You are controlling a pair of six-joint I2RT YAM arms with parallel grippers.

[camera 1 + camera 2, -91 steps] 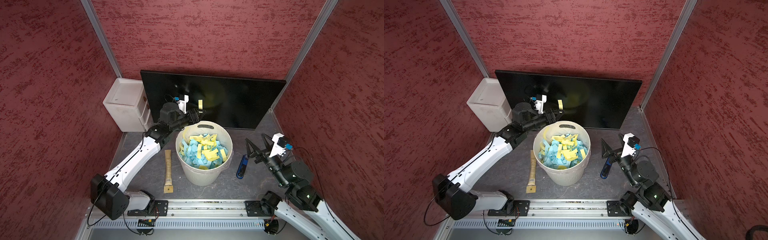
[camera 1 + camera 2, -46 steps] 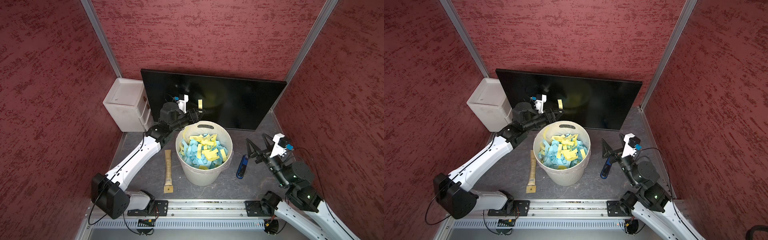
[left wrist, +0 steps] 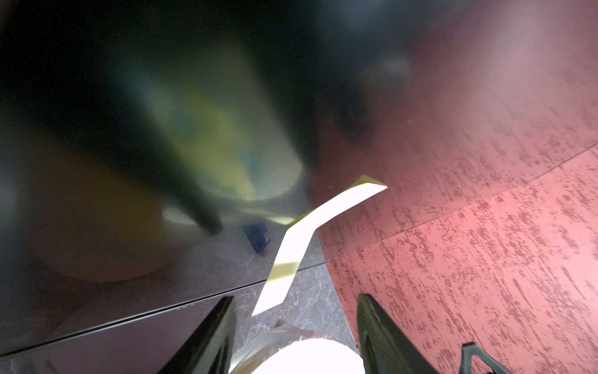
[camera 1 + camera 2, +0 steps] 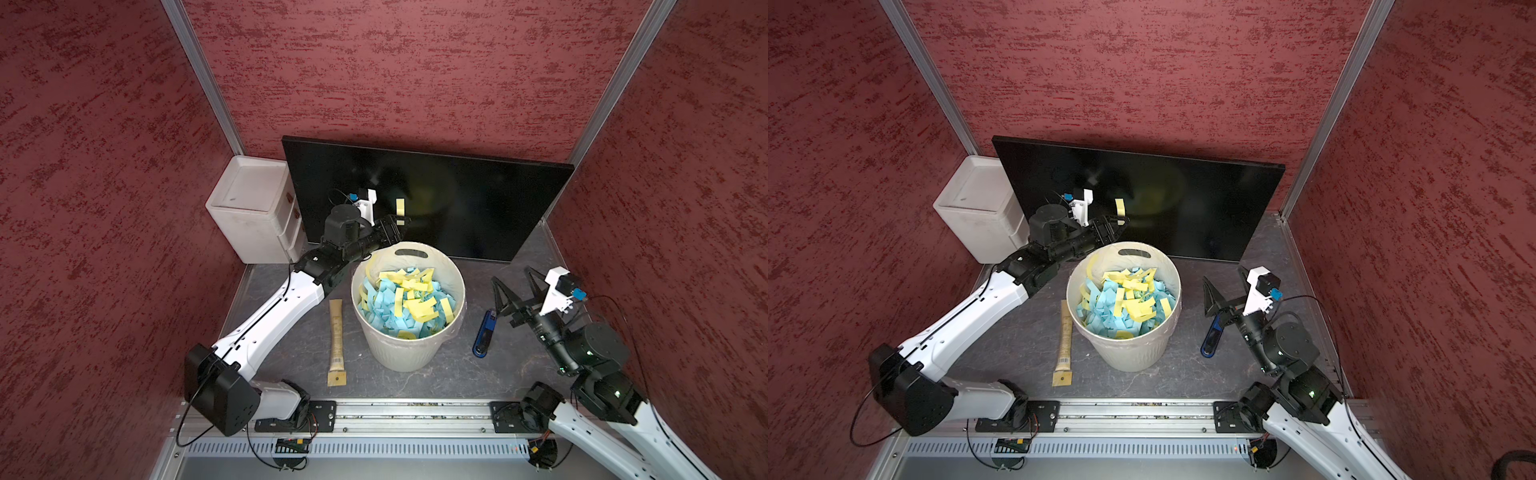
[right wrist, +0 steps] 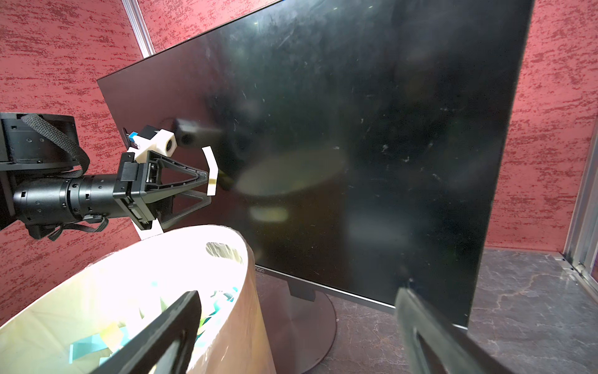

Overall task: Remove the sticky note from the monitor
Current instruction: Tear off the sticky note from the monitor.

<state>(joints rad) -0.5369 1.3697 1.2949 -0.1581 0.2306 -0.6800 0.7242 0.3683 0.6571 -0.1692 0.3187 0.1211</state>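
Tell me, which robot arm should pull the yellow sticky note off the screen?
The left. The left gripper is right at the sticky note on the monitor, with open jaws on either side of the strip. The right gripper, also open, sits beyond the bin, well away from the note.

One each: monitor [image 4: 478, 208], bin [image 4: 399, 353], apparent tube [image 4: 336, 336]

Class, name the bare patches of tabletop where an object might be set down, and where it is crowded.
Free: the tabletop strip between bin and front rail; the back right corner between monitor and right pincer. Crowded: between bin and monitor, where the left pincer reaches.
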